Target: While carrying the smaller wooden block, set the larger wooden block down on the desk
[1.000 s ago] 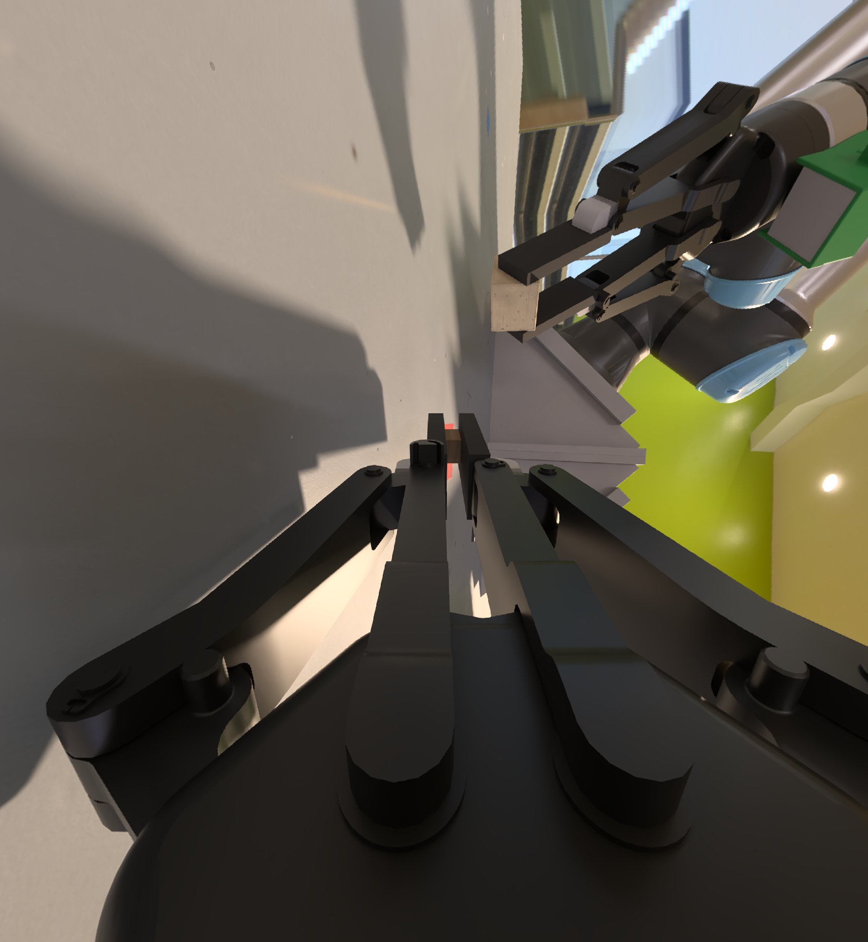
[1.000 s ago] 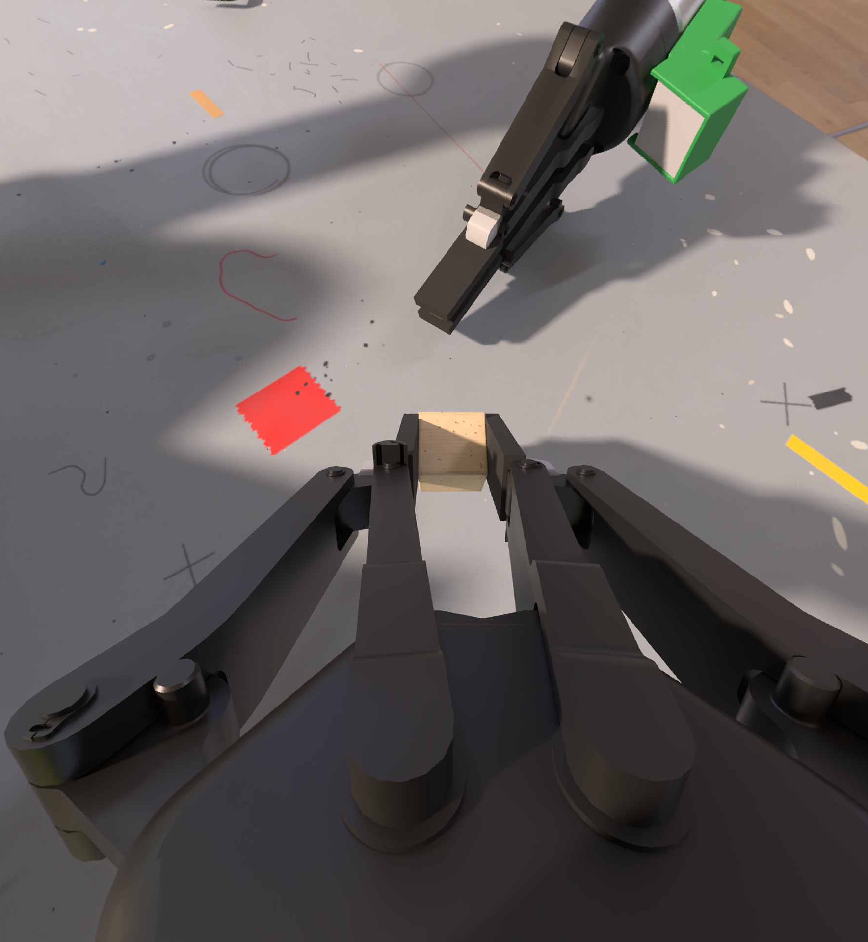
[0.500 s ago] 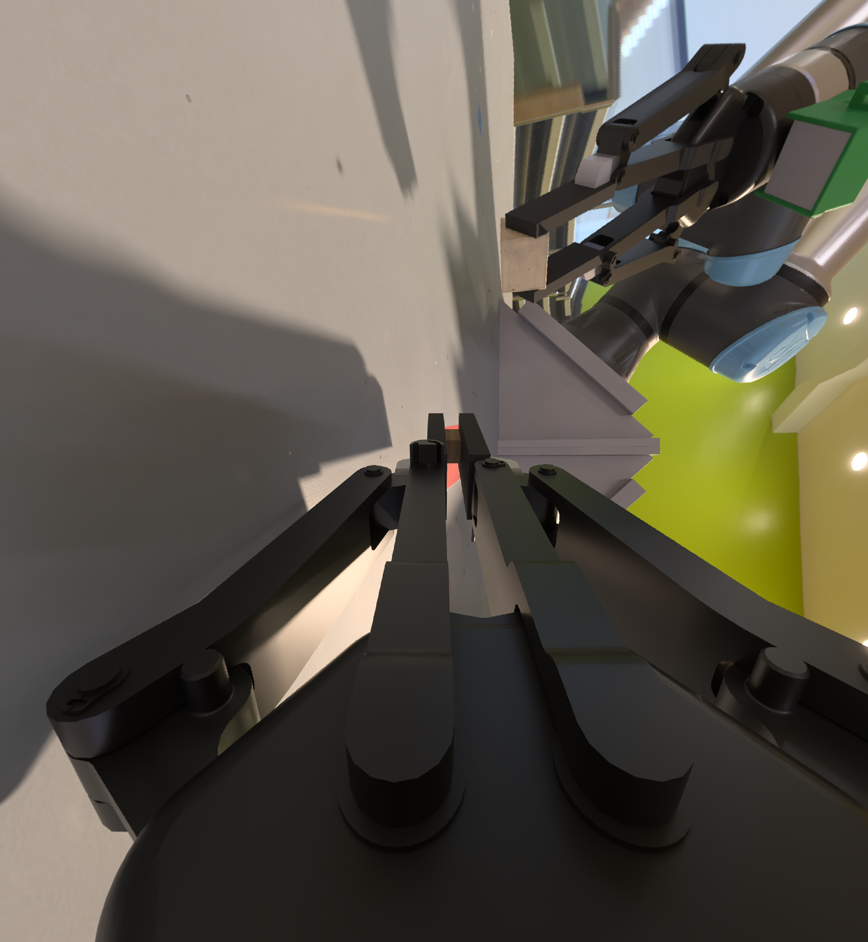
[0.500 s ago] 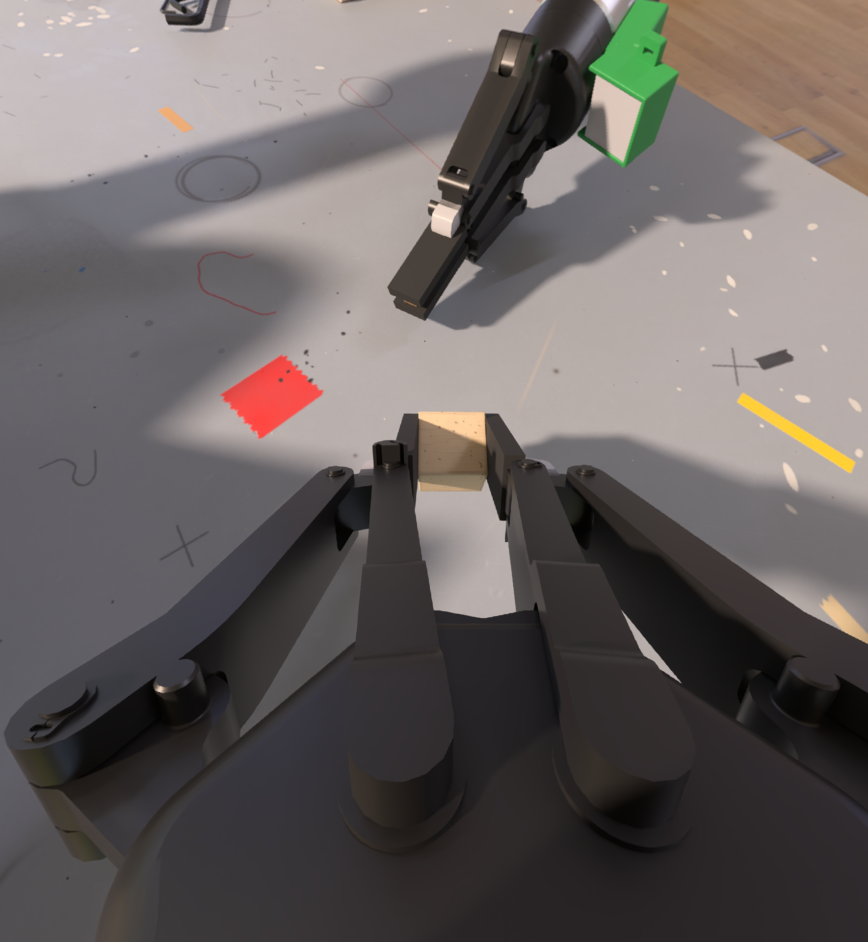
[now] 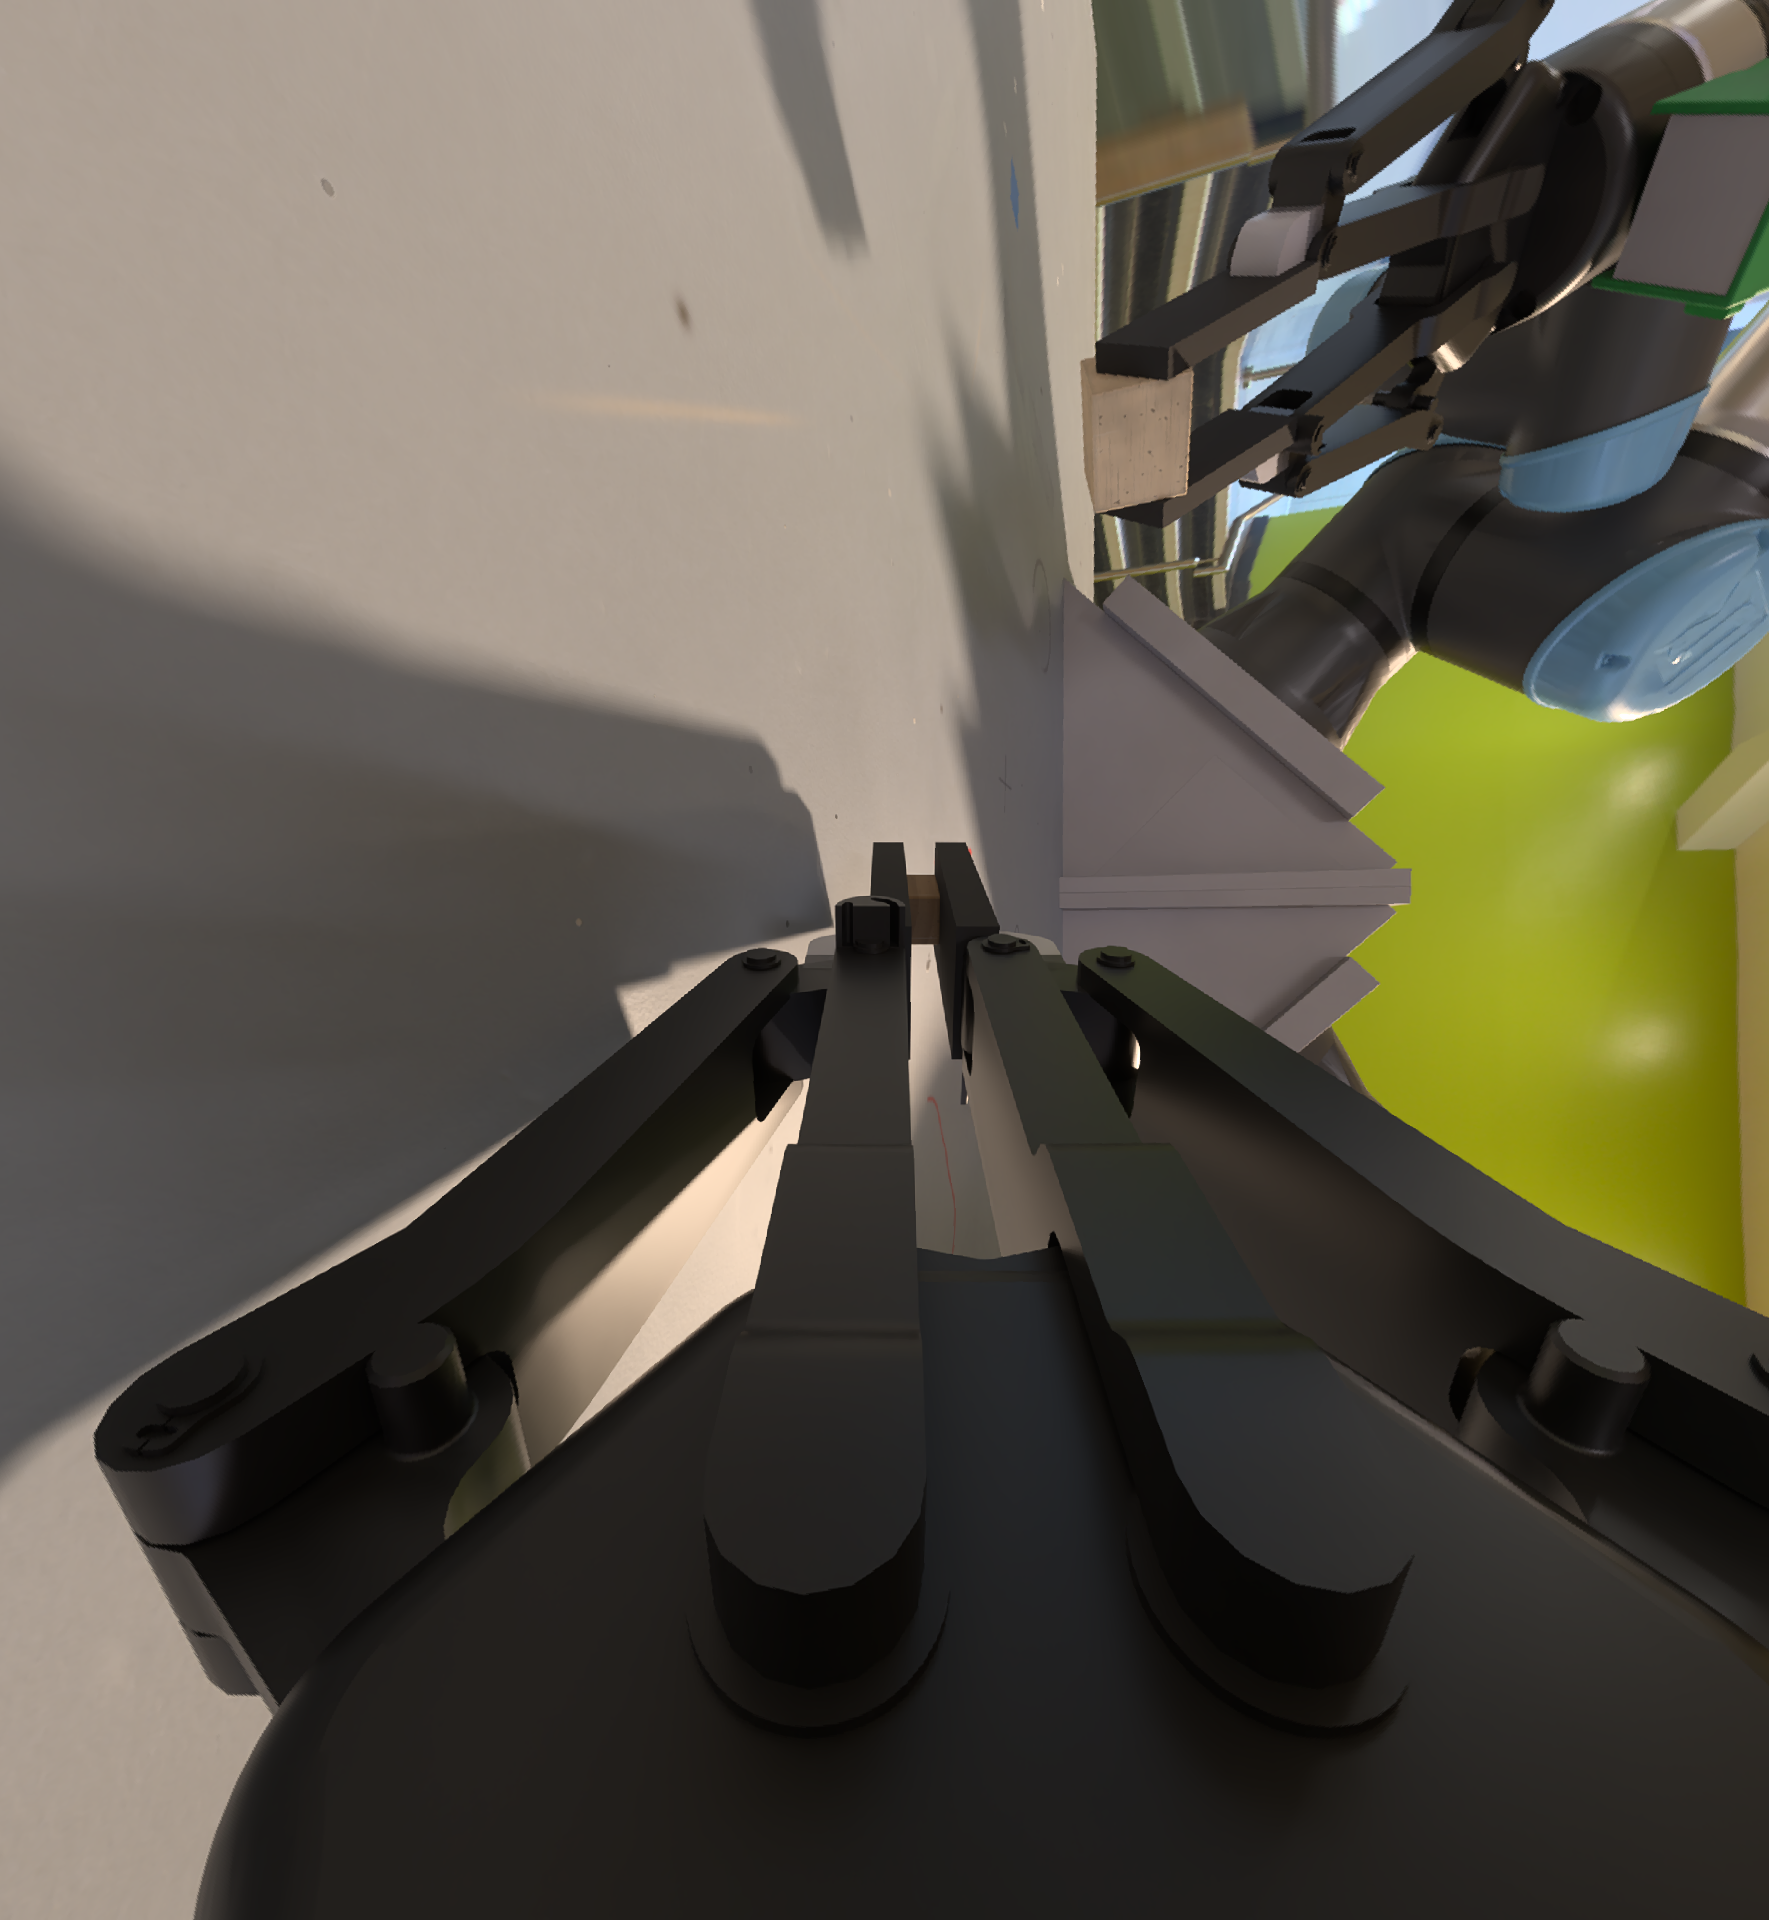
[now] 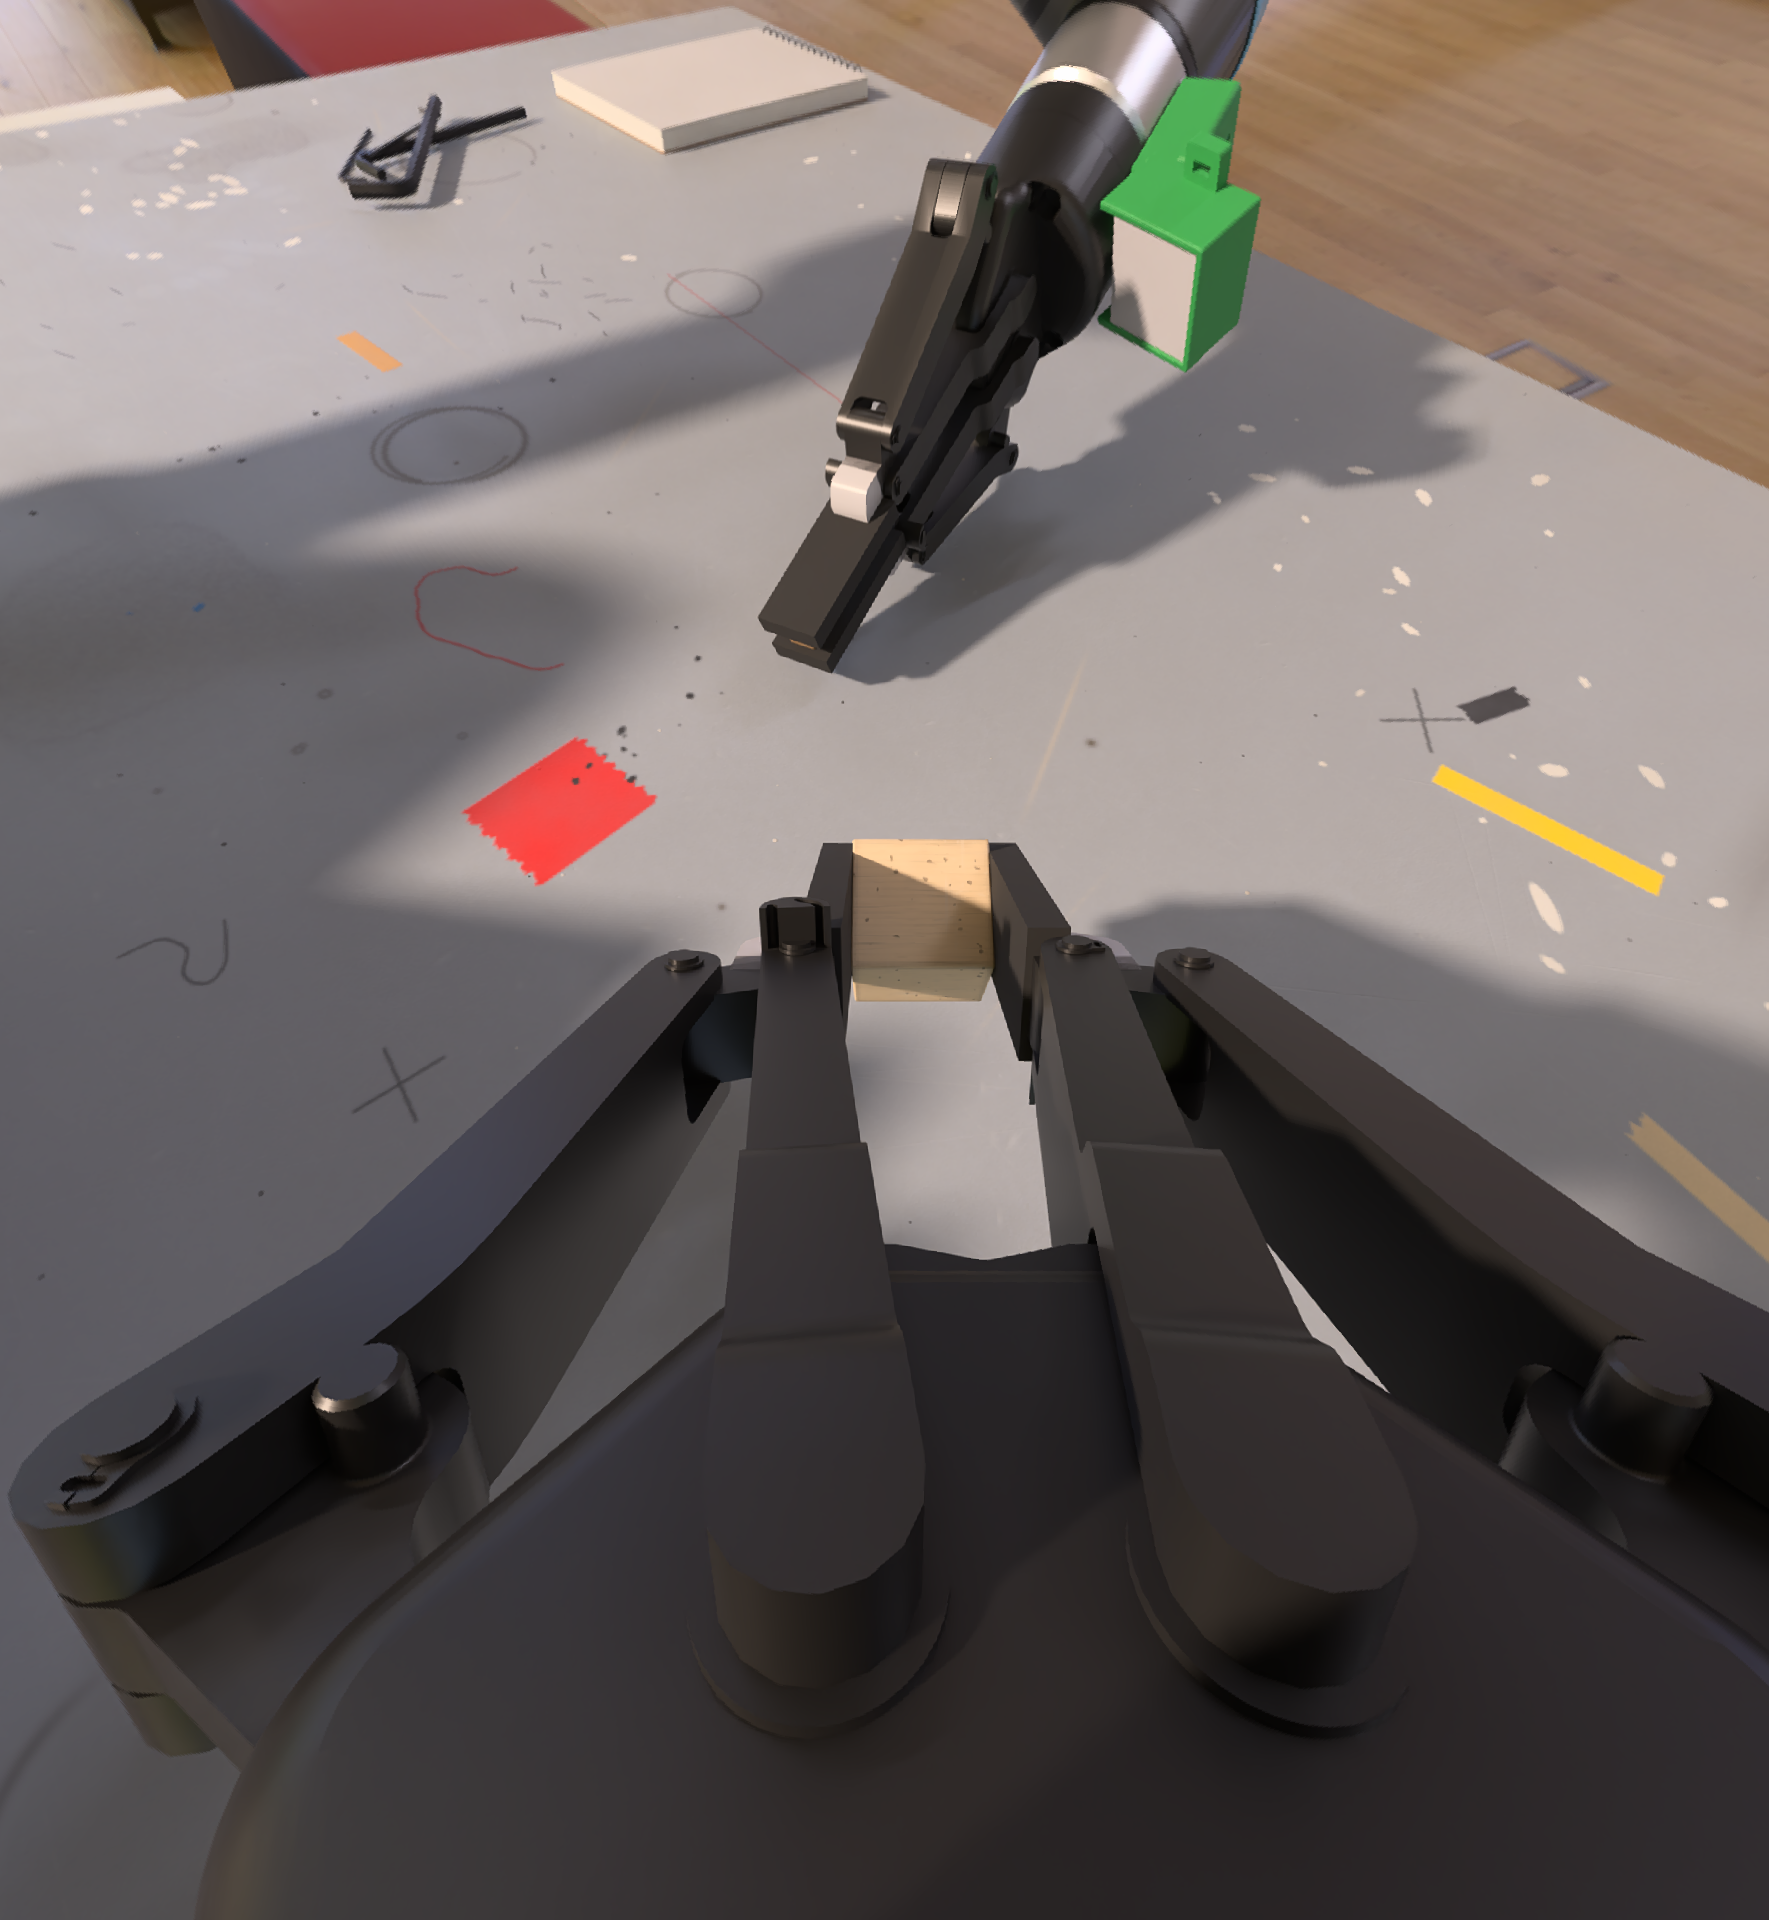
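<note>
The big block (image 6: 919, 920) sits clamped between the right gripper (image 6: 919, 904) fingertips, at centre of the right wrist view, held above the desk (image 6: 1223, 665). It shows no clear long axis; it looks close to a cube, its clamped faces flat against the pads and its far face pointing toward 12 o'clock, along the fingers. In the left wrist view the same block (image 5: 1138, 442) shows at about 1 o'clock with a gap between it and the desk (image 5: 392, 416), so it is not yet set down.

The small block (image 5: 924, 906) is pinched between the nearly closed fingers of the left gripper (image 5: 921, 894); only a sliver of wood shows. In the right wrist view that gripper (image 6: 805, 646) sits at about 12 o'clock, its tips slanting down toward the desk, close to it, though whether they touch I cannot tell. Judged from the task, it holds off to the side so the small block stays carried while the right arm works.

A red patch (image 6: 560, 808) lies on the desk at 10 o'clock from the big block, and a yellow strip (image 6: 1545, 829) at 3 o'clock. The bare grey surface under the block looks a fair landing spot. The square grip should let it go down flat, provided the fingers open only once its underside rests on the desk.
</note>
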Controlling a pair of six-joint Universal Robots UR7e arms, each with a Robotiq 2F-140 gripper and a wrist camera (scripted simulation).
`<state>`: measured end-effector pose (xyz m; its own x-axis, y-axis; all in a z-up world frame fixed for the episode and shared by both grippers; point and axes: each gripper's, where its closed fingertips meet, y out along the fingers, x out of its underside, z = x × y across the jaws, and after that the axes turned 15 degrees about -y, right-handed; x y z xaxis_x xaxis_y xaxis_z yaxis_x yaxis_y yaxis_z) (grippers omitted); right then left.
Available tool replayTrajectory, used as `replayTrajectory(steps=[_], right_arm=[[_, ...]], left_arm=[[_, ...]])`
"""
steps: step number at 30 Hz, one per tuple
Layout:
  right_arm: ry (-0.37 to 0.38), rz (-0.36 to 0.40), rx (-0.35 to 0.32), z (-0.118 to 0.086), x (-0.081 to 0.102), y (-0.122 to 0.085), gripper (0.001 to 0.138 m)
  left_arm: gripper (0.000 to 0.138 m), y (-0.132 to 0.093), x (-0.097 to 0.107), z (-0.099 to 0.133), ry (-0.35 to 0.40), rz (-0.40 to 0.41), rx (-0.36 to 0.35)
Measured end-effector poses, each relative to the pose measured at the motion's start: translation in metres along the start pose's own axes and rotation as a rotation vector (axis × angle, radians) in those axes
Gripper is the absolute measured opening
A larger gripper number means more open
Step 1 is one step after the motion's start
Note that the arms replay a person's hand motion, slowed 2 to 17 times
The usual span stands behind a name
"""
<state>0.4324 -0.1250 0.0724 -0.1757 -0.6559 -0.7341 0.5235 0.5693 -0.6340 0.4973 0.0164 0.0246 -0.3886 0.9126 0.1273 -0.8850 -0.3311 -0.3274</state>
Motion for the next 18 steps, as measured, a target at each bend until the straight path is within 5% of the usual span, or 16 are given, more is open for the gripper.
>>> replayTrajectory(steps=[18], right_arm=[[0.023, 0.143, 0.008, 0.007, -0.014, -0.015, 0.033]], left_arm=[[0.008, -0.001, -0.001, 0.004, 0.051, 0.011, 0.042]])
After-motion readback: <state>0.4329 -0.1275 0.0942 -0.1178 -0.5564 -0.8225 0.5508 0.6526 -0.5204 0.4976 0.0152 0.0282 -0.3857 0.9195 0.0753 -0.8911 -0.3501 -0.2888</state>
